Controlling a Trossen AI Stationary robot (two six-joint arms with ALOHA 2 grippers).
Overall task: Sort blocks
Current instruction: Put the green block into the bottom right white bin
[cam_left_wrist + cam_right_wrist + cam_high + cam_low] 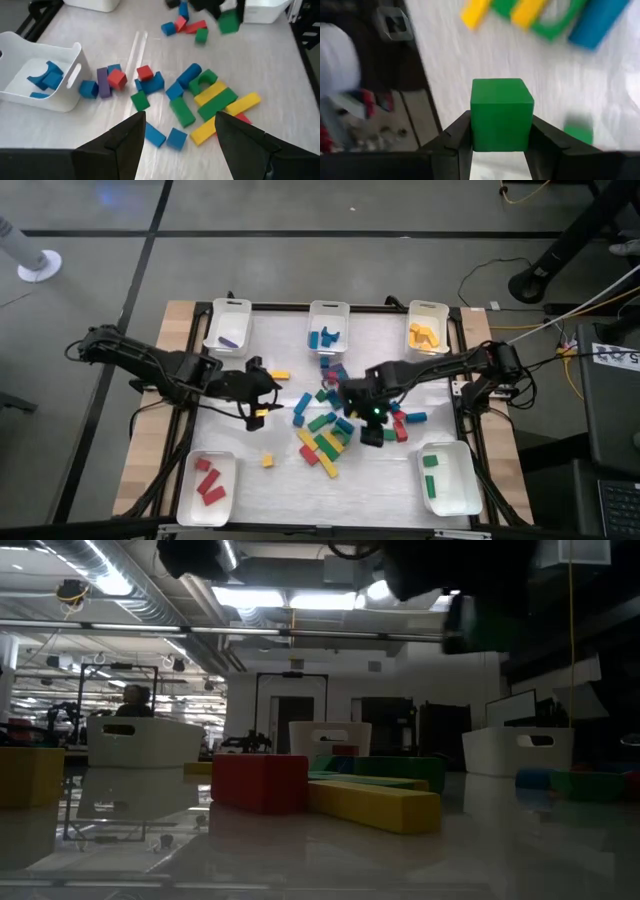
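Green cube (pixel 502 114) clamped in right gripper (pixel 500 145) over mid-table, left gripper (pixel 180 131) fingers apart and empty; five white trays (pixel 228 310) partly filled, many blocks (pixel 325 442) still unsorted at centre.

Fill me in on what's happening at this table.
A two-armed robot is sorting coloured blocks into white trays by colour. The right gripper holds a green cube above the table, near the pile of mixed blocks in the middle. The left gripper is open and empty, facing that pile. The trays already hold some blocks: red, green, blue, yellow and one purple.
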